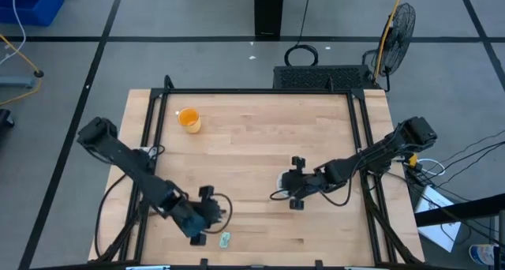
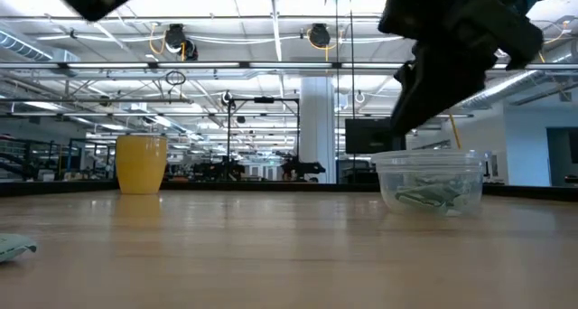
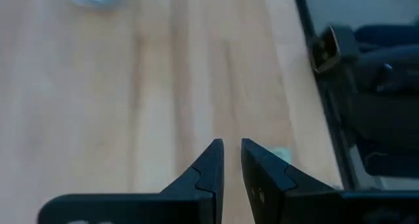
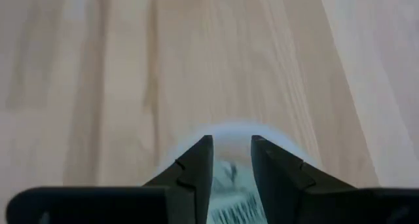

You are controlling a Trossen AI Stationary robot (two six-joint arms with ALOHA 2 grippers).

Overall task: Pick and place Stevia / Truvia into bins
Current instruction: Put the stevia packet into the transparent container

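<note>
A clear plastic cup (image 1: 284,178) stands on its base right of the table's middle, with green-and-white sachets (image 2: 432,197) lying inside it. My right gripper (image 4: 232,149) hangs just above the cup (image 4: 229,135), open, with nothing between its fingers. One sachet (image 1: 225,238) lies flat on the wood by the near edge; it also shows in the low view (image 2: 13,247). My left gripper (image 3: 232,152) hovers beside that sachet (image 3: 282,155), its fingers a narrow gap apart and holding nothing.
An orange cup (image 1: 189,120) stands upright toward the far left of the table, also seen in the low view (image 2: 142,163). A black frame rail (image 1: 367,155) runs along the table's right side. Bare wood (image 1: 252,136) lies between the two cups.
</note>
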